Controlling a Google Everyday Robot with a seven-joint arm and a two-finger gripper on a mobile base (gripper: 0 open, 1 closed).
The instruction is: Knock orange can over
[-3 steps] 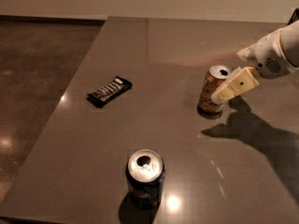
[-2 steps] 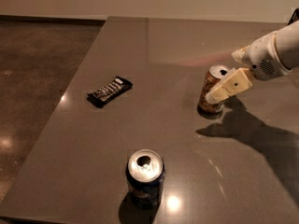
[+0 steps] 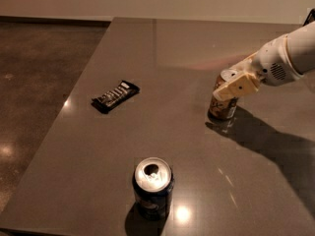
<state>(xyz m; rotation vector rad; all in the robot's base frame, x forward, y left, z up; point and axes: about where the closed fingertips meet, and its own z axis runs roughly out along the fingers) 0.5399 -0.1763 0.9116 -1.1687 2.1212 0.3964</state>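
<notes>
The orange can (image 3: 222, 107) stands on the grey table (image 3: 162, 48) at the right of the camera view. Its silver top (image 3: 228, 74) sits a little right of its base, so it looks slightly tilted. My gripper (image 3: 231, 87) comes in from the right on a white arm (image 3: 290, 53). Its cream tip lies across the can's upper half and touches it, hiding that part of the can.
A dark blue can (image 3: 152, 186) stands upright near the table's front edge. A black snack bar in its wrapper (image 3: 115, 95) lies at the left middle. The table's left edge drops to a brown floor (image 3: 39, 82). The arm casts a shadow at the right.
My gripper has shifted a little to the left against the upper part of the orange can. The can still stands in the same place.
</notes>
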